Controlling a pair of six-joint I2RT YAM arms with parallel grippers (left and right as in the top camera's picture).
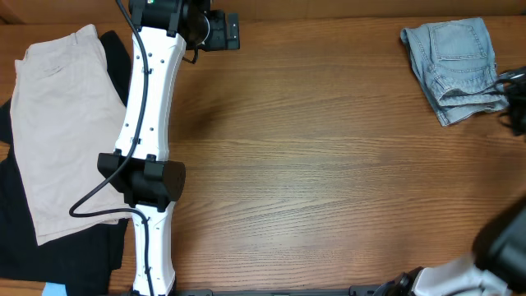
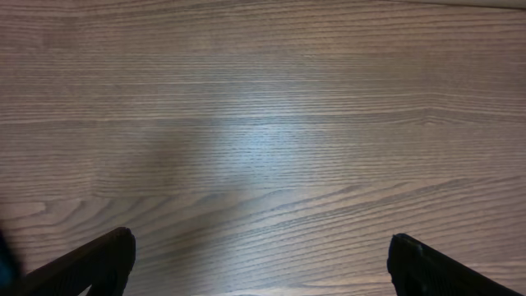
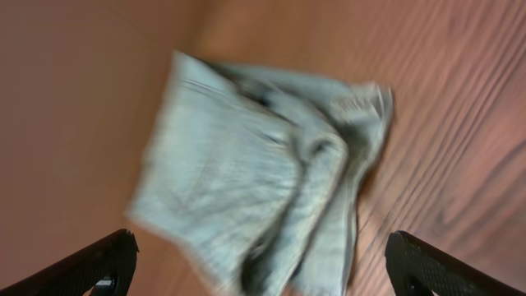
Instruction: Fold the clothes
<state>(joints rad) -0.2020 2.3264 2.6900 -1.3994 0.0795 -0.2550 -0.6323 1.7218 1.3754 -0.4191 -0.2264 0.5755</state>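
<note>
1 pair of shorts (image 1: 457, 66), folded to a rumpled bundle, lies at the surface's (image 1: 329, 164) far right corner. My left jaws and right jaws gape wide, empty. Folding seems done.

Light-blue denim shorts (image 1: 456, 67) folded in rumpled bundle, back pocket up, table's far-right corner

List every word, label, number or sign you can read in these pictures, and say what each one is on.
None can be read.
No lettering shows on the denim shorts, the beige shorts, the black garment or the table.
The right wrist view of the denim shorts is blurred, so any tag there cannot be read.
</note>
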